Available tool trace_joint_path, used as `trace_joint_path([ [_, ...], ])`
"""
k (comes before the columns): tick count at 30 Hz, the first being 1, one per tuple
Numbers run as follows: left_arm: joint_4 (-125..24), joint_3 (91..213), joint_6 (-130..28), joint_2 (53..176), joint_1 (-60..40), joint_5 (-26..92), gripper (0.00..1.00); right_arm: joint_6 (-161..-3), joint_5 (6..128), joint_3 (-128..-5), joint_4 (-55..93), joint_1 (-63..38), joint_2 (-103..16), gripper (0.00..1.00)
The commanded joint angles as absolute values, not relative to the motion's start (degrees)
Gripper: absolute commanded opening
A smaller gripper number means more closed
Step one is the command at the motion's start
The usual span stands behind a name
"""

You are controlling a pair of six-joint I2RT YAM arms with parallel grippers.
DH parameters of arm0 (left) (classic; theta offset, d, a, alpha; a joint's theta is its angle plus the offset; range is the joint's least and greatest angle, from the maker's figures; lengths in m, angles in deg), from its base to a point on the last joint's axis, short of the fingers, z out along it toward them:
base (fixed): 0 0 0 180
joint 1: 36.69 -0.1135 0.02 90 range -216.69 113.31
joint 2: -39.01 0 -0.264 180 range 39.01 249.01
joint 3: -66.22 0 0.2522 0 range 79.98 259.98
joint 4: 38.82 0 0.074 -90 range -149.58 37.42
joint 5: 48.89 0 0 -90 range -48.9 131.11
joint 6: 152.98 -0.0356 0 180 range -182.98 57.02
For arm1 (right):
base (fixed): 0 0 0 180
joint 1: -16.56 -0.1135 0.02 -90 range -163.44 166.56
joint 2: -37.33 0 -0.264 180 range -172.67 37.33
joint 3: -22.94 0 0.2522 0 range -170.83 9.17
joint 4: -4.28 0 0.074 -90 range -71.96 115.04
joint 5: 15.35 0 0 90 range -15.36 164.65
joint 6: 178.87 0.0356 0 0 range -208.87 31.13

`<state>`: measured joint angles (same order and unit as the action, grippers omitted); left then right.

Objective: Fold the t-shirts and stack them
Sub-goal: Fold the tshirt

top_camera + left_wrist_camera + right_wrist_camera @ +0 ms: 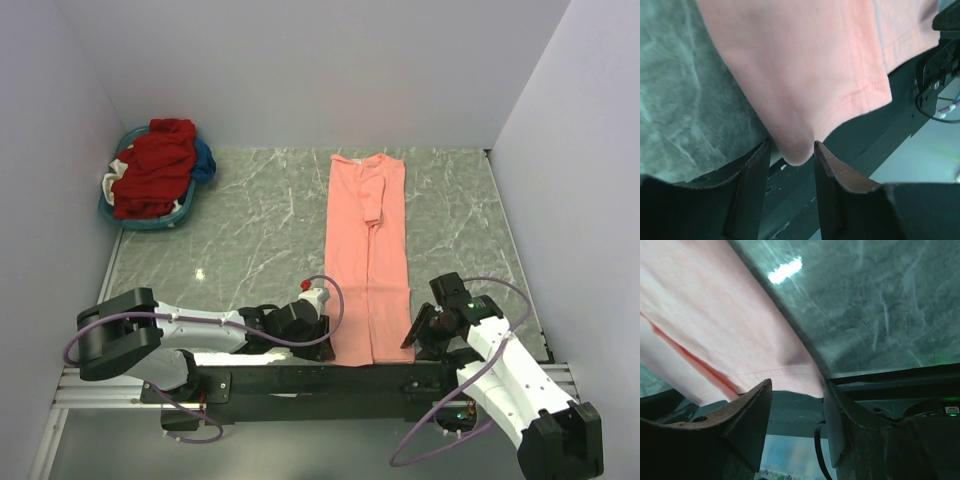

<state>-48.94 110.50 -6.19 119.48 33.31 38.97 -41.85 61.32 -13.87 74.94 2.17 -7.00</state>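
A pink t-shirt (368, 250), folded lengthwise into a long strip, lies on the green marbled table (250, 230) and reaches from the far side to the near edge. My left gripper (325, 345) is at its near left corner. In the left wrist view the gripper (791, 145) is open, with a bulge of the pink shirt (805, 65) hanging between the fingertips. My right gripper (412, 335) is at the near right corner. In the right wrist view it (797, 385) is open, with the hem of the shirt (705, 330) just beyond the fingertips.
A teal basket (150, 218) at the far left holds a red t-shirt (155, 170) and a blue one (205, 160). White walls close in the table on three sides. The black mounting rail (300, 378) runs along the near edge.
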Motion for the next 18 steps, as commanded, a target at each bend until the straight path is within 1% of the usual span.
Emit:
trace_joint_path([
  [1, -49.51, 109.68, -5.59, 120.39, 34.77, 38.73, 0.46, -42.03, 59.27, -12.8, 75.35, 1.88, -8.1, 0.53],
  [3, -49.59, 109.86, -5.41, 120.75, 35.12, 38.91, 0.45, -42.55, 58.91, -12.53, 75.26, 1.88, -9.07, 0.53],
  [6, -49.86, 110.12, -5.33, 121.01, 35.12, 39.61, 0.41, -43.26, 58.56, -12.97, 75.87, 1.79, -10.39, 0.53],
  [10, -50.82, 111.0, -5.41, 120.49, 35.12, 41.02, 0.3, -43.35, 58.91, -13.59, 75.7, 1.79, -11.44, 0.53],
  [13, -51.79, 111.62, -5.41, 119.35, 35.12, 40.93, 0.24, -42.91, 58.56, -12.36, 74.21, 1.79, -11.97, 0.52],
  [16, -52.41, 112.32, -5.76, 118.9, 35.12, 42.51, 0.19, -43.17, 57.77, -10.78, 71.05, 1.79, -12.5, 0.43],
  [17, -52.41, 112.41, -5.85, 118.9, 35.21, 42.51, 0.18, -43.43, 57.51, -10.17, 69.12, 1.88, -12.68, 0.34],
  [18, -52.41, 112.58, -5.85, 118.81, 35.21, 42.51, 0.18, -44.04, 56.64, -9.9, 68.06, 1.88, -12.76, 0.29],
])
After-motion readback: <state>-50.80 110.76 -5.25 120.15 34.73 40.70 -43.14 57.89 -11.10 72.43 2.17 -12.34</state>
